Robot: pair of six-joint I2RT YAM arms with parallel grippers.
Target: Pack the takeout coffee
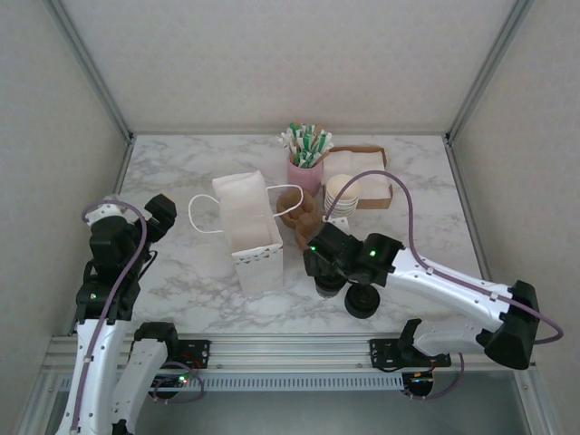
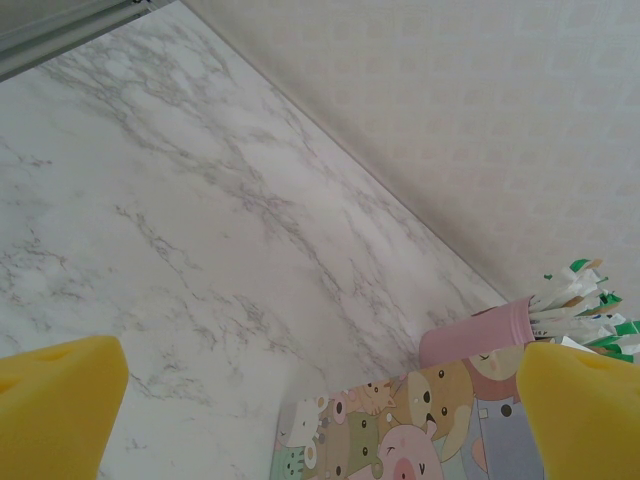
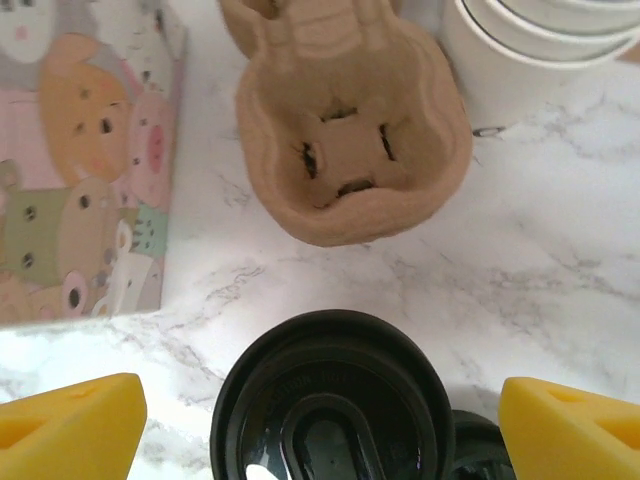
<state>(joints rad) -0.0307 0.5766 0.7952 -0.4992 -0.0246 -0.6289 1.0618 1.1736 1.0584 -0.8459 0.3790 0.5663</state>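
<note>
Brown moulded pulp, the cup carrier sits on the marble table between the cartoon-printed paper bag and the stack of cream cups. The right gripper hangs just short of it, fingers spread wide above a black lid, gripping nothing. The left gripper gapes empty too.

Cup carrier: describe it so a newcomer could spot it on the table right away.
On the marble table, find the white paper bag near the middle. Just right of it, between the bag and the stack of cream paper cups, sits the cup carrier. It alone is brown moulded pulp with round wells.
</note>
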